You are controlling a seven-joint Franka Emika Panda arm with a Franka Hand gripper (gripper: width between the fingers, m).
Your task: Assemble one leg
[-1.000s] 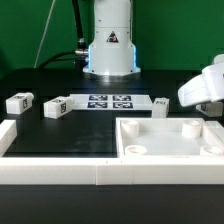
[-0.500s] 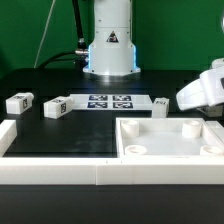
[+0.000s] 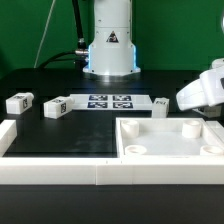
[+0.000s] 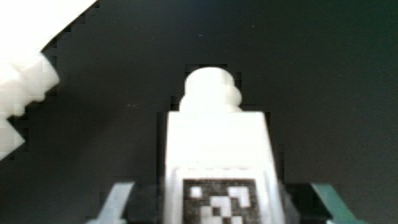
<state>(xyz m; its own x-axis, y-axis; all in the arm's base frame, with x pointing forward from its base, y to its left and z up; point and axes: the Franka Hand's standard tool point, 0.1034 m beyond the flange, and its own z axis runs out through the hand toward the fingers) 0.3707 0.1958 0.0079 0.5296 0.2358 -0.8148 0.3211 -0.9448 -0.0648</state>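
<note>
In the wrist view my gripper (image 4: 221, 208) is shut on a leg (image 4: 221, 140), a stubby white block with a black-and-white tag. Its rounded peg end points away over the black table. The fingers (image 4: 121, 205) press on both of its sides. In the exterior view the held leg and the gripper show as a blurred white shape (image 3: 203, 90) at the right edge, above the large white square piece with corner holes (image 3: 165, 150). Two more tagged legs (image 3: 19, 101) (image 3: 56, 106) lie on the table at the exterior view's left.
The marker board (image 3: 112, 101) lies in front of the robot base (image 3: 108, 45). A low white wall (image 3: 55, 172) runs along the front and left of the table. A white part's edge (image 4: 22, 90) shows beside the held leg in the wrist view.
The white shape at the right edge of the exterior view has shifted slightly down and to the left. Nothing else has moved.
</note>
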